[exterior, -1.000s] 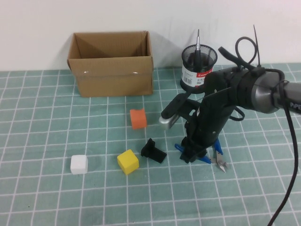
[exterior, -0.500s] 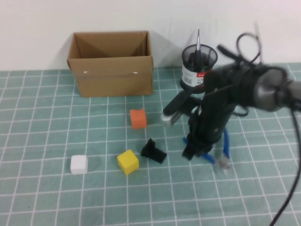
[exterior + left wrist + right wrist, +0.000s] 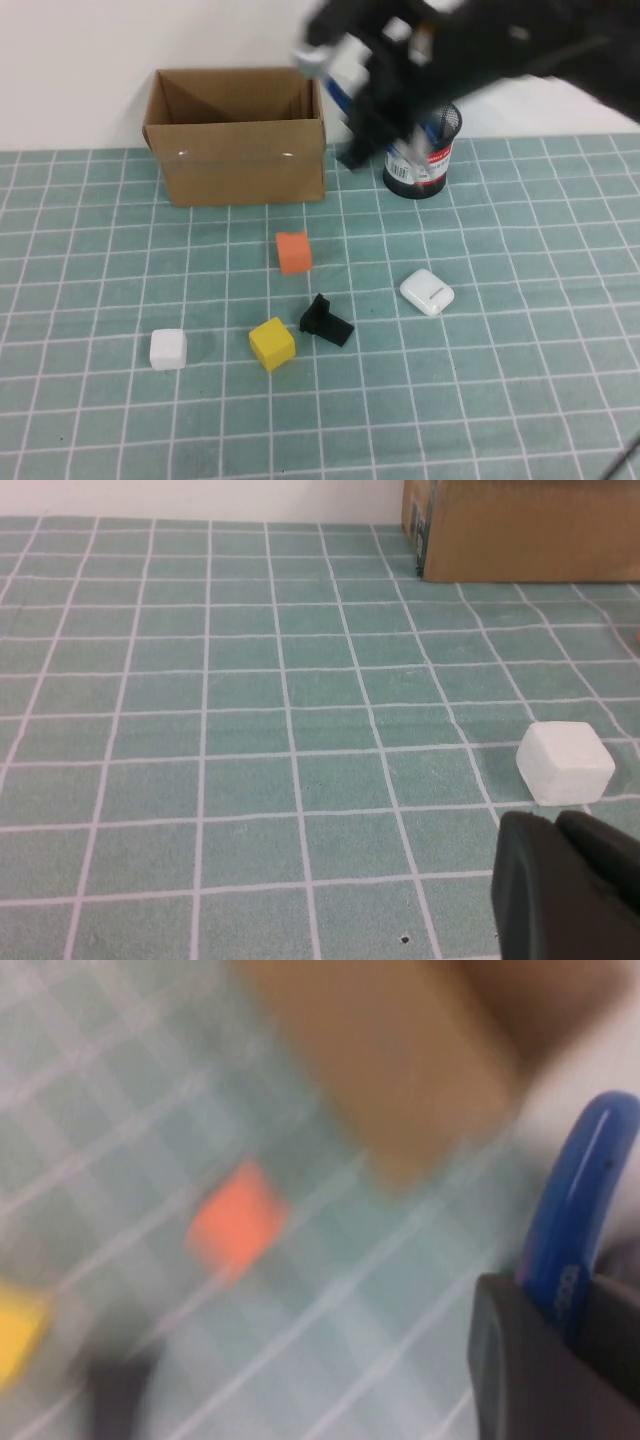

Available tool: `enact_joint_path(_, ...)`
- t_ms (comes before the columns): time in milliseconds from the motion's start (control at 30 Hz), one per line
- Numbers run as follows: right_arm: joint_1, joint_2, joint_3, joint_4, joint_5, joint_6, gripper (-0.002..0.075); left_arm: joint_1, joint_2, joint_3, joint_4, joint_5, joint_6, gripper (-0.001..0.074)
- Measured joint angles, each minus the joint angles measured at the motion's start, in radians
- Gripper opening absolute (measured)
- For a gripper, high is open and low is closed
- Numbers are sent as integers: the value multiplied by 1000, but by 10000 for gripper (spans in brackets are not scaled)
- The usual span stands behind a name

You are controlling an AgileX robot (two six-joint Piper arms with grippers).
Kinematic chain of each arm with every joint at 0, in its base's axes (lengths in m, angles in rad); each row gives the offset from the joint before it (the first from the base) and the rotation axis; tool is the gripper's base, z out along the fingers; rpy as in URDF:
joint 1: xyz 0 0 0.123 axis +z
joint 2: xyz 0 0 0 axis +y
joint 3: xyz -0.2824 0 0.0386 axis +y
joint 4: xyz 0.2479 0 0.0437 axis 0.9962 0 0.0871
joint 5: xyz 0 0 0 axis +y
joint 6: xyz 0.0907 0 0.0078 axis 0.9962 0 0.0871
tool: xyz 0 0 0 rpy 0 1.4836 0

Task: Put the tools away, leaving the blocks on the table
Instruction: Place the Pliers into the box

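Observation:
My right gripper (image 3: 358, 140) is raised high between the cardboard box (image 3: 237, 150) and the black mesh pen cup (image 3: 425, 160), blurred by motion. It is shut on the blue-handled pliers (image 3: 583, 1195), whose handle sticks out of the gripper (image 3: 565, 1310) in the right wrist view. The screwdriver is hidden behind the arm. The orange block (image 3: 293, 252), yellow block (image 3: 271, 343) and white block (image 3: 168, 349) lie on the table (image 3: 120, 250). My left gripper (image 3: 560, 825) is shut and empty, low over the table next to the white block (image 3: 565, 763).
A white earbud case (image 3: 427, 292) lies on the table right of centre. A small black bracket (image 3: 326, 321) lies beside the yellow block. The open-topped box stands at the back, and its corner shows in the left wrist view (image 3: 520, 530).
My right gripper has lifted the pliers off the table and swung up and back-left toward the box and pen cup. The earbud case, hidden before, is now exposed.

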Motion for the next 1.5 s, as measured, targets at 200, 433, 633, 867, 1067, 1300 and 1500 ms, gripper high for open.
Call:
enact_joint_path(200,50,258,-382,-95,-17,-240,51,0,0,0,0,0,0,1)
enact_joint_path(433,76,540,-726,-194,-32,-394,50,0,0,0,0,0,0,1)
enact_joint_path(633,76,658,-818,-207,-133,-404,50,0,0,0,0,0,0,1)
enact_joint_path(867,76,690,-822,-176,-208,-406,50,0,0,0,0,0,0,1)
enact_joint_path(1067,76,699,-824,-112,-222,-408,62,0,0,0,0,0,0,1)
enact_joint_path(1300,76,700,-824,-106,-226,-408,230,0,0,0,0,0,0,1)
enact_joint_path(1500,89,694,-826,-143,-195,-410,300,0,0,0,0,0,0,1)
